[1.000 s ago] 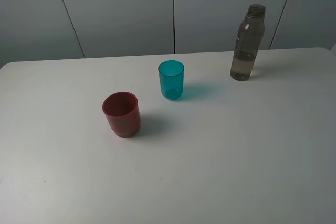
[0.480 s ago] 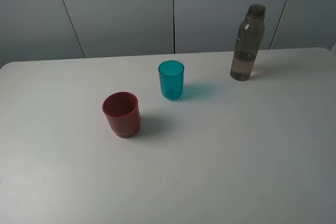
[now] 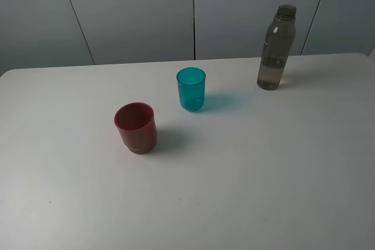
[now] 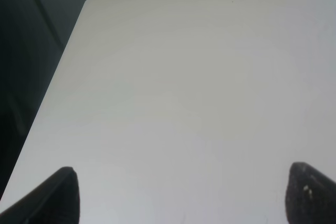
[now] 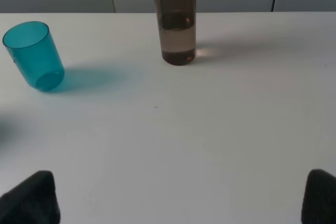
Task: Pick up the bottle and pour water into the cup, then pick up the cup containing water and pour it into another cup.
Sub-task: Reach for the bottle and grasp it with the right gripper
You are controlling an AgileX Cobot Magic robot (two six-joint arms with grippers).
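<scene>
The bottle (image 3: 276, 48) is smoky grey-brown and see-through, and lighter in its lower part. The cup (image 3: 191, 89) is blue-green and see-through, and it throws a blue-green glow on the table (image 3: 263, 162). The other cup (image 3: 135, 127) is dark red, and I cannot see through it. The table is plain white. The wall (image 3: 135, 16) behind is grey with thin dark lines. My left pincer (image 4: 182, 196) and my right pincer (image 5: 176, 196) have black tips.
</scene>
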